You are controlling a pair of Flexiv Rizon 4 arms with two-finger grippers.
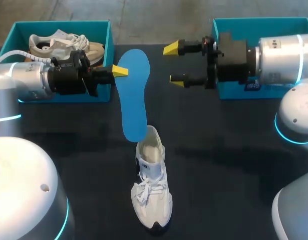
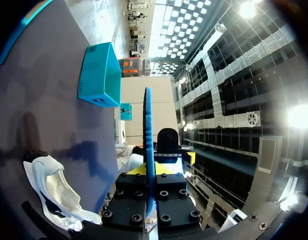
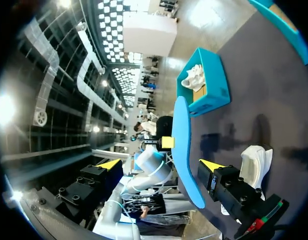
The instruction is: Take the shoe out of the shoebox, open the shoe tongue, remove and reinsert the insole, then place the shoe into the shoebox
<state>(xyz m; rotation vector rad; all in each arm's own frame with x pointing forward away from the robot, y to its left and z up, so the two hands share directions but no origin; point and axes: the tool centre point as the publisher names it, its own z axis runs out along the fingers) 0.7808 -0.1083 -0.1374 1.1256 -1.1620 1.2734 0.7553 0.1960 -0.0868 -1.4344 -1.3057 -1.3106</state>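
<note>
Left claw (image 1: pixel 118 71) clamps the insole (image 1: pixel 132 95), lower end at the shoe (image 1: pixel 151 185) opening for reinsertion. Right claw (image 1: pixel 175 64): wide open, empty.

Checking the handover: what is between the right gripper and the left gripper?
Only the long flat blue insole, pinched by the left gripper; the open right gripper stands apart from it. The head view shows this.

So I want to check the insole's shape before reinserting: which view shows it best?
Head view: the insole faces the camera, nearly its whole outline visible. The left wrist view shows only its thin edge; the right wrist view shows it slanted.
</note>
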